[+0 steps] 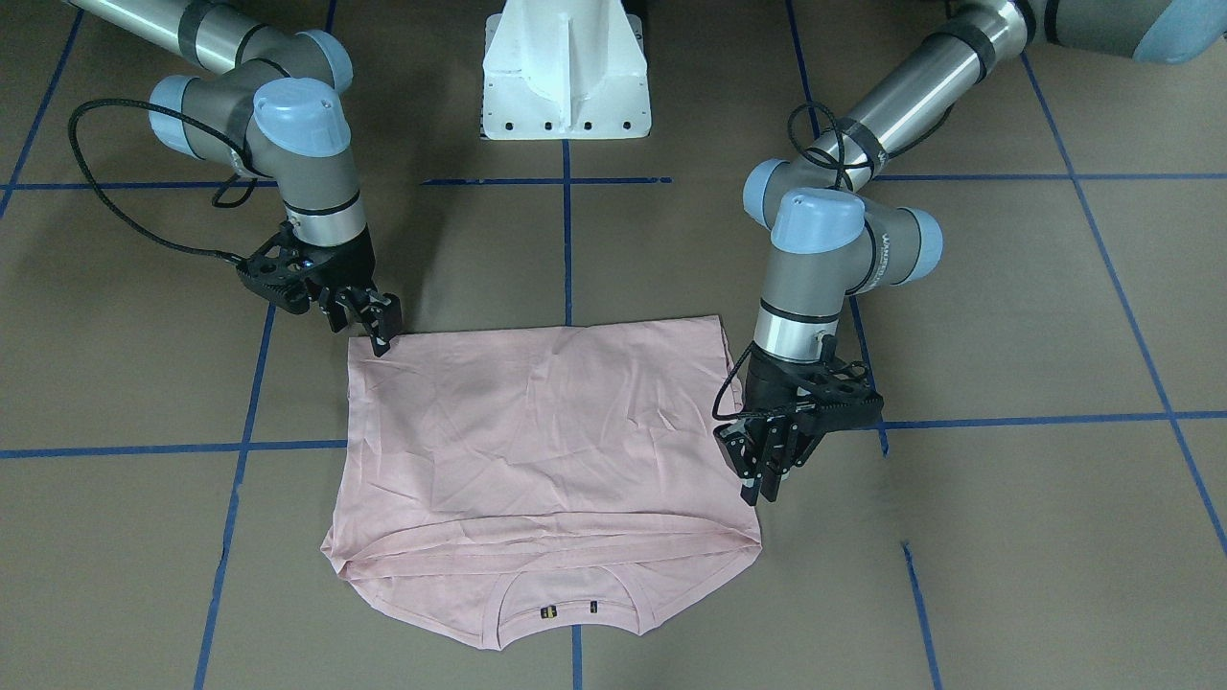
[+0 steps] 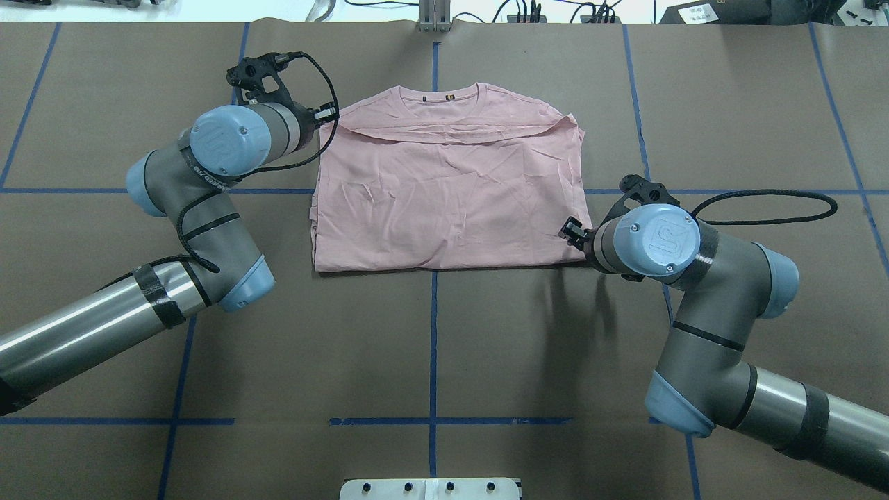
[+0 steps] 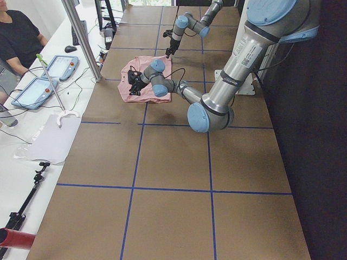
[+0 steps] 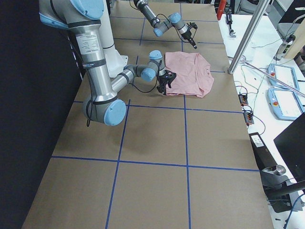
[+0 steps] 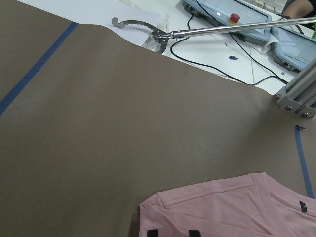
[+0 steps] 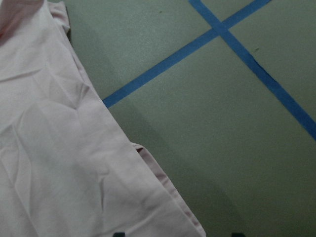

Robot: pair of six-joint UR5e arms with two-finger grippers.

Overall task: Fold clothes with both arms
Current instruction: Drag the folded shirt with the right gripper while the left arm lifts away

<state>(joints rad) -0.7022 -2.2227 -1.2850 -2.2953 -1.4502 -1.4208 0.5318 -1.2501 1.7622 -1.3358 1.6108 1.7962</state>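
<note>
Both apart, left end effector (image 1: 755, 491) and right end effector (image 1: 381, 337) flank T-shirt (image 1: 546, 431) on table (image 1: 1007, 537).

A pale pink T-shirt (image 1: 537, 431) lies folded at the lower centre of the brown surface (image 1: 1007, 556), plain side up. Its collar (image 1: 575, 628) points toward the bottom edge, and a fold runs across just above the collar. The right hand (image 1: 381, 337), at centre left, touches the shirt's upper left corner. The left hand (image 1: 762, 491), at centre right, points down just beside the shirt's right edge. Blue tape lines (image 1: 1035, 420) grid the surface, and a white pedestal (image 1: 567, 72) stands at top centre.
</note>
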